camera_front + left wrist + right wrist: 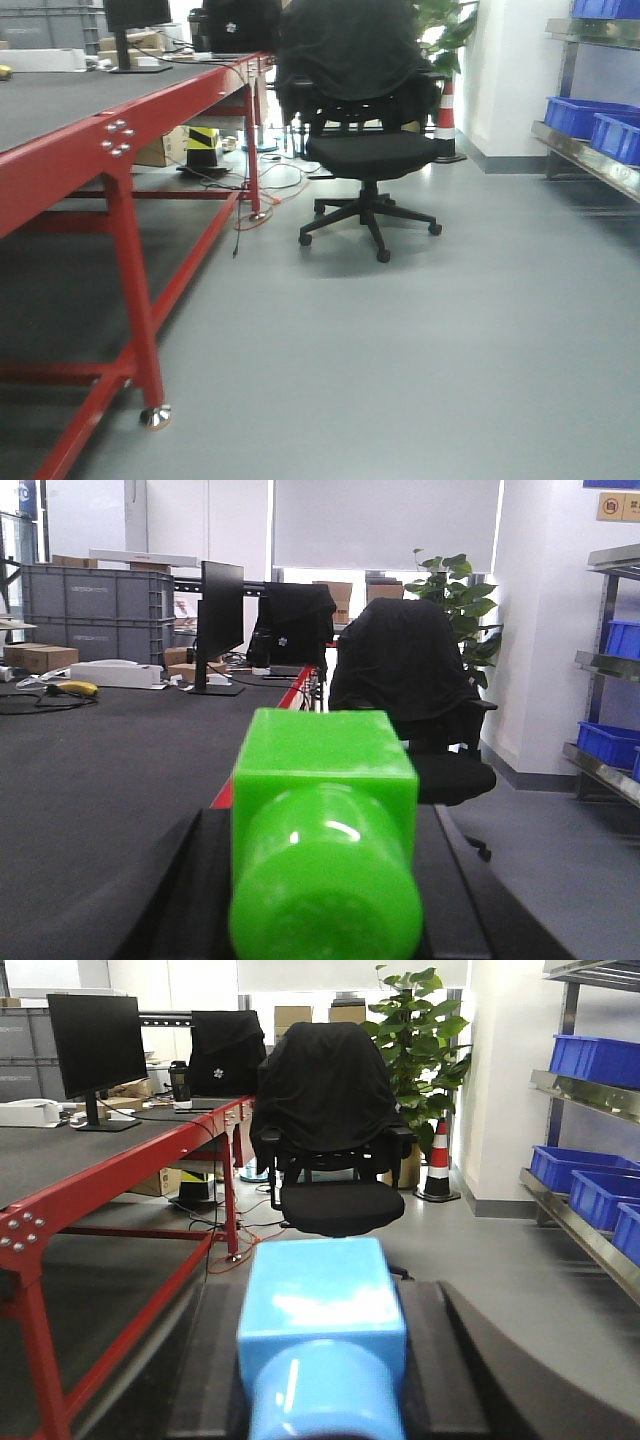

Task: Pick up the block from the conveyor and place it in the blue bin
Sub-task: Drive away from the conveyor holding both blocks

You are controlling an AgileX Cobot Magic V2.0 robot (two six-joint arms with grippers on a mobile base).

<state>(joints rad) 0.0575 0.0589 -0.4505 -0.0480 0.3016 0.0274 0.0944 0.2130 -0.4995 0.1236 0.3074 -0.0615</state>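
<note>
Each arm grips a block.
The left end effector [318,815] is closed on a green block [325,770], the conveyor [100,770] stretching beyond; the right end effector [327,1290] clamps a blue block [320,1330], blue bins [585,1195] on a shelf [585,1097] farther off.

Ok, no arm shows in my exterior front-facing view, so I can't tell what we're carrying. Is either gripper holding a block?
Observer: Yes, the left gripper is shut on a green block.
Operator: And the right one?
Observer: The right gripper is shut on a light blue block.
Operator: Where is the left one relative to the conveyor?
Observer: The left wrist view looks along the conveyor, whose red edge shows just beside the green block.
</note>
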